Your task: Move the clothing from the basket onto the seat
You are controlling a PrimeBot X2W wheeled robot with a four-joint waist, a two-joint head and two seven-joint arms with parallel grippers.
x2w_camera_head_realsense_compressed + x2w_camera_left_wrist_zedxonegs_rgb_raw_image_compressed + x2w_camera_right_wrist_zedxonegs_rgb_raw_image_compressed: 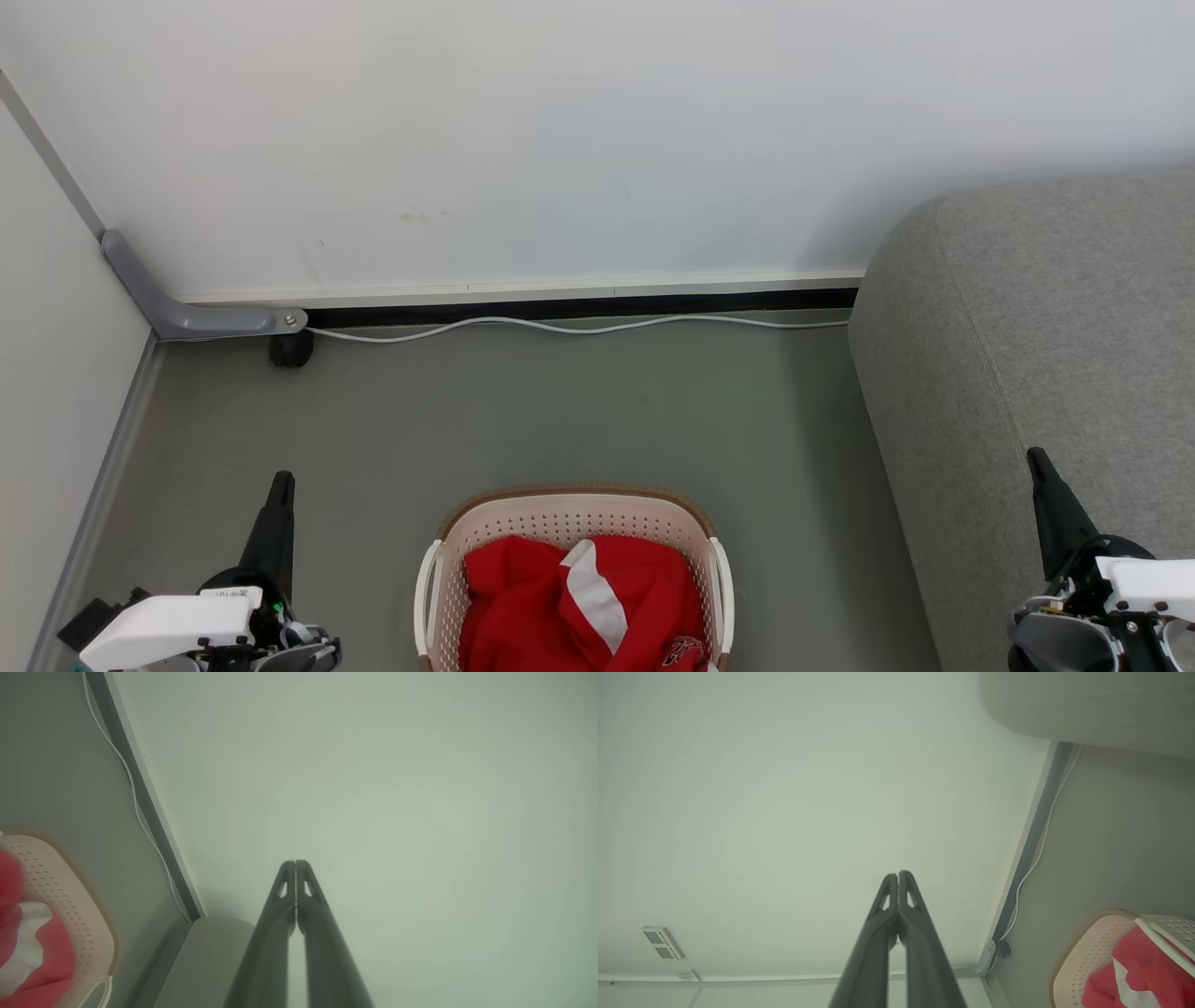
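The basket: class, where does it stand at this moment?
In the head view the basket stands on the floor at bottom centre, holding the red clothing, with the grey sofa to its right.

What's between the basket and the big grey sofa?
Just bare grey floor lies between the basket and the sofa, as the head view shows.
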